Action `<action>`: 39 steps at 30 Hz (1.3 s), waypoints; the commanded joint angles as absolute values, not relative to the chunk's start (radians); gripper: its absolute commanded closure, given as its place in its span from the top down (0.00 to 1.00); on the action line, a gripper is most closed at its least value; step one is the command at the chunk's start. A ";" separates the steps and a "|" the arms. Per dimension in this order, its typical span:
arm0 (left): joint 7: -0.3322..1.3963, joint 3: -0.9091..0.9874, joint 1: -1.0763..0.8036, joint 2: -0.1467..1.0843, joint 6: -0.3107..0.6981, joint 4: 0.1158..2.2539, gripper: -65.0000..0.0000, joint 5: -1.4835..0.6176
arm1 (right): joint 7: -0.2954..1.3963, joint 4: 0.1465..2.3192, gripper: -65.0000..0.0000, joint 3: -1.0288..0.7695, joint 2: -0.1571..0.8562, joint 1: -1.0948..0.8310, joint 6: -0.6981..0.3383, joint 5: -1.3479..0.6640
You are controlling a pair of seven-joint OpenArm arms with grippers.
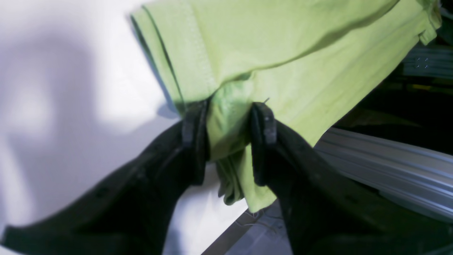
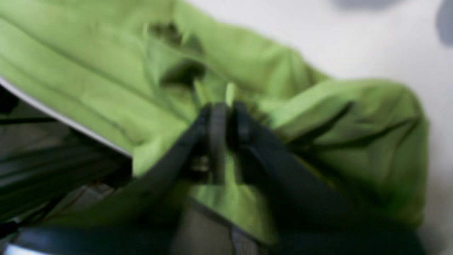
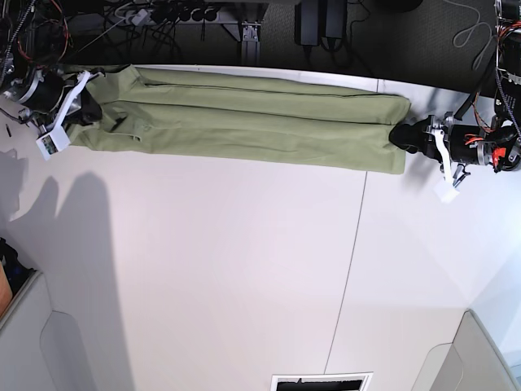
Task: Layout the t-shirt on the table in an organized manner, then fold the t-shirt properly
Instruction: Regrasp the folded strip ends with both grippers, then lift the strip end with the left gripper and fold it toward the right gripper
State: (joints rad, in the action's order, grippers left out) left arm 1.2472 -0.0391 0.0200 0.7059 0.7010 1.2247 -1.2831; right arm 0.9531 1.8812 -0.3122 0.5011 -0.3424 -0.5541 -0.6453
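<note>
You have the large matte white desk with thin dark seams, and along its far edge the olive-green short-sleeved cotton t-shirt lies stretched in a long folded band between the 2 arms, some cloth spilling over that edge. Your left gripper pinches a bunched fold at one end of the t-shirt, jaws part-way apart around it. Your right gripper sits at the other end, jaws narrow on a thin ridge of cloth; that view is blurred.

plain olive-green t-shirt, white table, black claws.
</note>
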 commanded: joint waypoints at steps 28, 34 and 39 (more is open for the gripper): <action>1.200 -0.033 0.030 0.698 0.698 1.229 0.62 -1.225 | 0.733 1.564 0.00 -0.437 0.481 -0.344 -0.557 -0.621; 1.123 -0.033 0.030 0.696 0.698 1.229 0.62 -1.161 | 0.734 1.490 0.00 -0.436 0.479 -0.252 -0.558 -0.640; 1.034 -0.033 0.030 0.670 0.698 1.229 0.62 -1.037 | 0.770 1.489 0.00 -0.436 0.478 -0.194 -0.558 -0.670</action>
State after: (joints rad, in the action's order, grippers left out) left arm 1.0073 -0.0349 0.0277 0.6582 0.7238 1.2289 -1.1038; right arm 0.7788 1.4792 -0.4297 0.4622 -0.2020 -0.5625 -0.6666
